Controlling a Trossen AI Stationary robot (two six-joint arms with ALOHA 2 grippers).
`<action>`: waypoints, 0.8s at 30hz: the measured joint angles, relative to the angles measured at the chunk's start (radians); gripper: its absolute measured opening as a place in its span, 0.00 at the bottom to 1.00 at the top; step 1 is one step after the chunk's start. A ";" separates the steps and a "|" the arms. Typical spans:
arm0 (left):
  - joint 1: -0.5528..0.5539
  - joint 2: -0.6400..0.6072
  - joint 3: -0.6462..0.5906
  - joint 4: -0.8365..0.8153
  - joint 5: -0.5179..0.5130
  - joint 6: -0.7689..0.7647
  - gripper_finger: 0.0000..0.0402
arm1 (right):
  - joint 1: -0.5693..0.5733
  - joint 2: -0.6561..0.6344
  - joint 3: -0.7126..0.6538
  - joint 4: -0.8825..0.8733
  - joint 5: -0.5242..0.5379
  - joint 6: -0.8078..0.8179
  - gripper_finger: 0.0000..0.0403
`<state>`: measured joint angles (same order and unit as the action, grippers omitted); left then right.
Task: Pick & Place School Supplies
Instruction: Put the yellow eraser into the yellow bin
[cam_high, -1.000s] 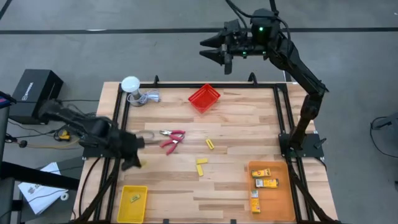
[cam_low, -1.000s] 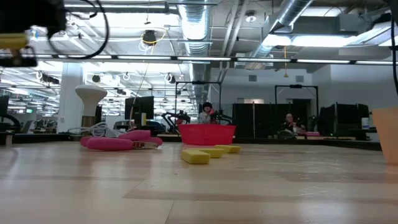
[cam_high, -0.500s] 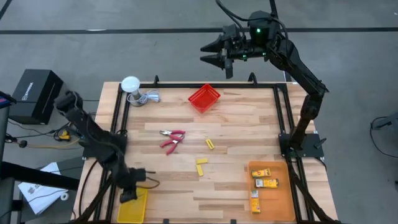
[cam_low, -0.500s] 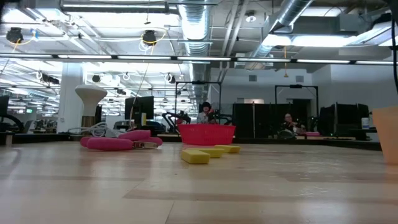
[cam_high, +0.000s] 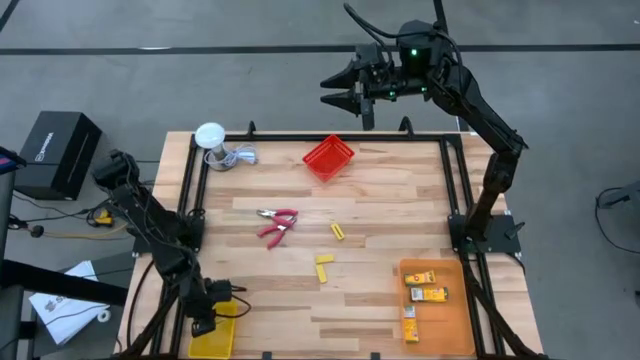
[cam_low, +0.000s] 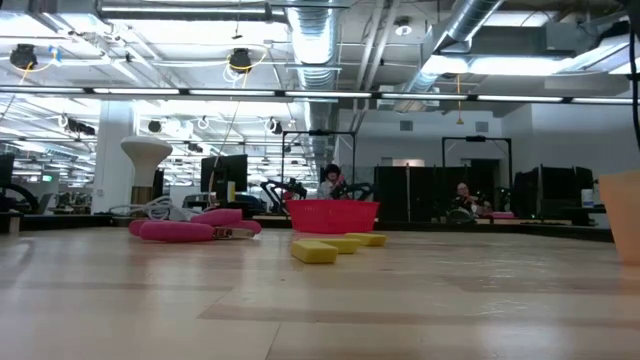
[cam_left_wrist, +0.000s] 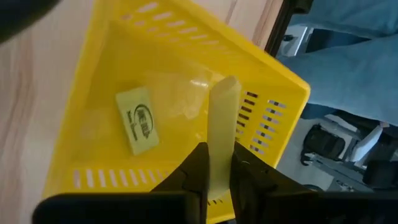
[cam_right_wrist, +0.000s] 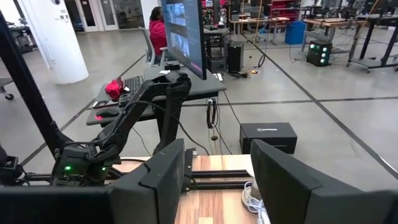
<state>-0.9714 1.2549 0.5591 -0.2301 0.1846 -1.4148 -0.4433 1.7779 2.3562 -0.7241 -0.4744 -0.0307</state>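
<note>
The left pincer (cam_high: 208, 322) hangs over the slotted yellow plastic bin (cam_high: 222, 336) at the near left corner of the wooden table (cam_high: 380, 290), its fingers pinched on a slim pale-yellow eraser-like piece (cam_left_wrist: 222, 134) held upright above the bin's floor. A flat yellow piece with dark print (cam_left_wrist: 138, 121) lies inside that bin. Away from the bin toward the table's middle lie three small yellow blocks (cam_high: 323, 265), a red-handled scissor-like tool (cam_high: 276, 221) and, farther back, a red mesh basket (cam_high: 329, 157). Far across from the yellow bin, an orange tray (cam_high: 452, 315) holds yellow-orange boxes (cam_high: 426, 294). The right pincer (cam_high: 337, 85) waits above the table's far edge, fingers spread.
</note>
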 joint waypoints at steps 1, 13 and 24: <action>0.000 0.000 0.000 0.002 0.002 -0.002 0.12 | 0.000 0.000 0.000 0.002 0.000 0.000 0.44; -0.016 -0.004 0.000 0.007 0.001 -0.030 0.28 | 0.005 0.000 0.000 0.029 0.000 0.004 0.43; 0.003 -0.141 0.000 0.006 -0.054 -0.011 0.29 | 0.004 0.001 0.000 0.224 0.000 0.047 0.44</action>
<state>-0.9685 1.1135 0.5591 -0.2243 0.1305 -1.4256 -0.4389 1.7786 2.3562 -0.5004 -0.4740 0.0159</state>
